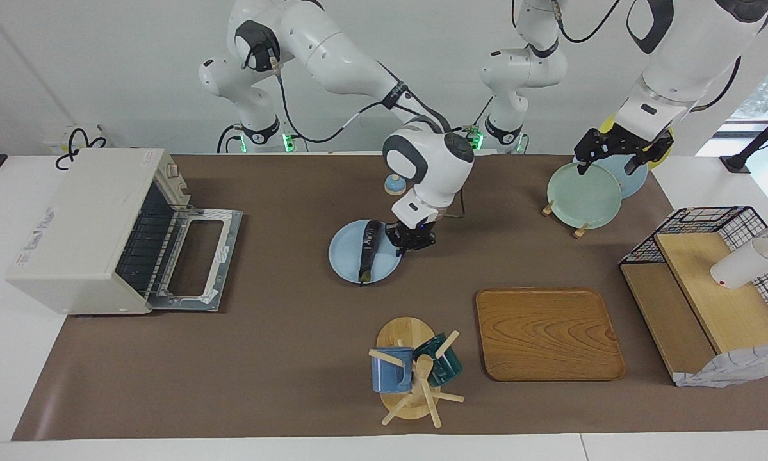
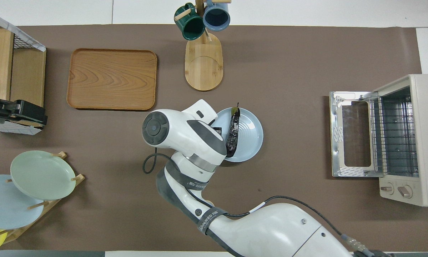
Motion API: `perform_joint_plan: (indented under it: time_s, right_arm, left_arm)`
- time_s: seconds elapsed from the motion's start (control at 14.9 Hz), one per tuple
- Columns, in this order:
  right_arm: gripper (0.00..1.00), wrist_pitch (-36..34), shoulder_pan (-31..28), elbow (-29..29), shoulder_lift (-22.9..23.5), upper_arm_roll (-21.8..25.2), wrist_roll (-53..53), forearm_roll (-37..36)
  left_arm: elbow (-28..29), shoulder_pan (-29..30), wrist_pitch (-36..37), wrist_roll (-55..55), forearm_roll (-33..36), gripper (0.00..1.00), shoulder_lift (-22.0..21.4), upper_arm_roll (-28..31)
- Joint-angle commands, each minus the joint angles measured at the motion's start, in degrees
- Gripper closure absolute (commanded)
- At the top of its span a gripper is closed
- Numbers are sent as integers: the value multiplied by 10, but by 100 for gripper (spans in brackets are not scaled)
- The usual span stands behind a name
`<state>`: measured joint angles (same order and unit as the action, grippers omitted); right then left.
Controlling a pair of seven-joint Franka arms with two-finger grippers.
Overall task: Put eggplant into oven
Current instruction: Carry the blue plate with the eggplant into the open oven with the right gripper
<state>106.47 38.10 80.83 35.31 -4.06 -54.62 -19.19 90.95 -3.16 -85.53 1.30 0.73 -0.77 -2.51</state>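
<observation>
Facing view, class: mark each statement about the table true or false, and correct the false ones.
1. The eggplant lies on the blue plate. True.
2. The oven door is shut. False: it hangs open.
3. The right gripper is shut on the blue plate's rim. True.
4. A mug sits on the tray. False: both mugs hang on the wooden stand.
5. The left gripper holds the eggplant. False: it is open, over the green plate.
</observation>
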Motion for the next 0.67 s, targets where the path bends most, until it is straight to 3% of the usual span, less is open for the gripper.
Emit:
perform_joint_plan:
  time_s: [0.0, 0.27, 0.6]
  right_arm:
    - [100, -18, -56, 42, -50, -8, 28, -8]
    - [100, -2, -112, 135, -109, -8, 50, -11]
    - [100, 68, -193, 337, -253, -9, 119, -13]
  left_arm:
    - [-8, 8, 11, 4, 2, 0, 2, -2]
    - [-8, 11, 12, 0, 2, 0, 0, -4]
    - [-8, 27, 13, 1, 2, 0, 0, -12]
